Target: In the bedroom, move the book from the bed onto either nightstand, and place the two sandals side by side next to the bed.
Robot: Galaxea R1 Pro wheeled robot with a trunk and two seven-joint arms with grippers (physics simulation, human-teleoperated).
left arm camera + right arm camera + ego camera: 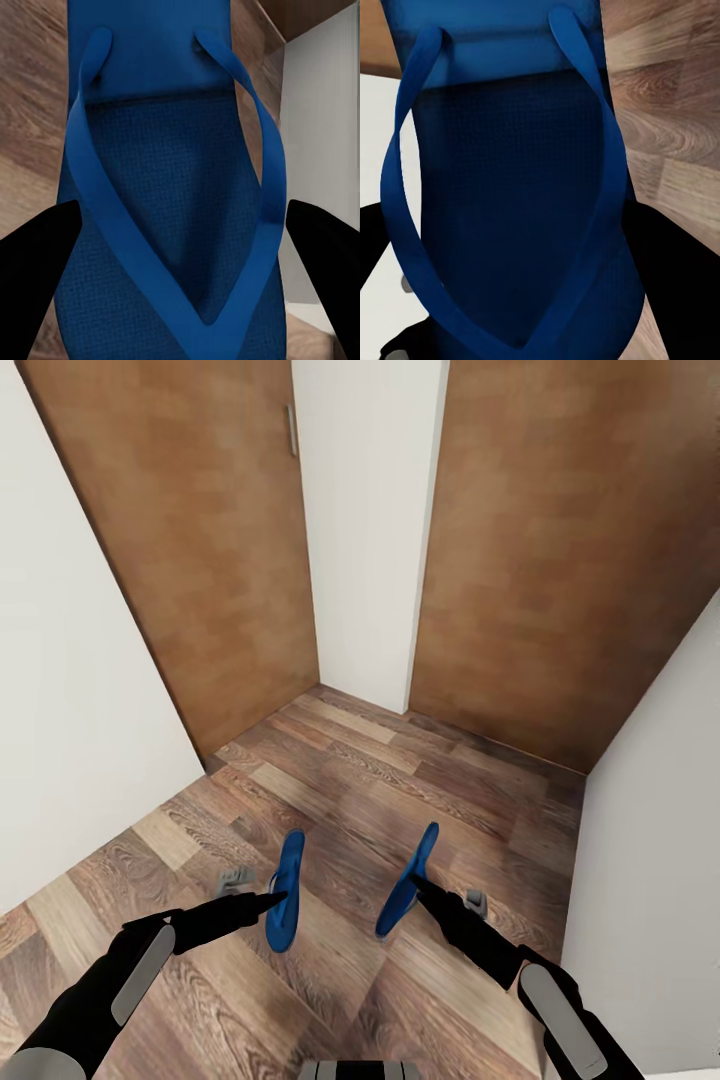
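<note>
I hold one sandal in each hand. In the head view my left gripper (pixel 280 900) pinches the left sandal (pixel 286 888) in the lower centre of the frame, and my right gripper (pixel 415 880) pinches the right sandal (pixel 410 880) a little to the right of it. Both sandals hang on edge above the wood floor (pixel 340 780), well apart from each other. In front of me, in the upper half of the frame, there are two brown doors (pixel 200 540) and a white wall (pixel 365 510). I see no bed here, so I judge that I am carrying the pair toward it.

To do this step well, I think I must keep both grips firm while the base turns, and keep the arms low and apart so the soles do not knock together. The corner is narrow, so I should turn slowly and watch the walls at both sides.

The left wrist view shows what the head view cannot: the blue straps (pixel 259 150) and the textured sole from very close, with my dark fingers (pixel 34 255) at both edges of the sole. In the right wrist view the sandal (pixel 517 210) covers my fingers more, yet I see it sits deep between them. The head view alone gives the room and the height of both sandals over the floor.
</note>
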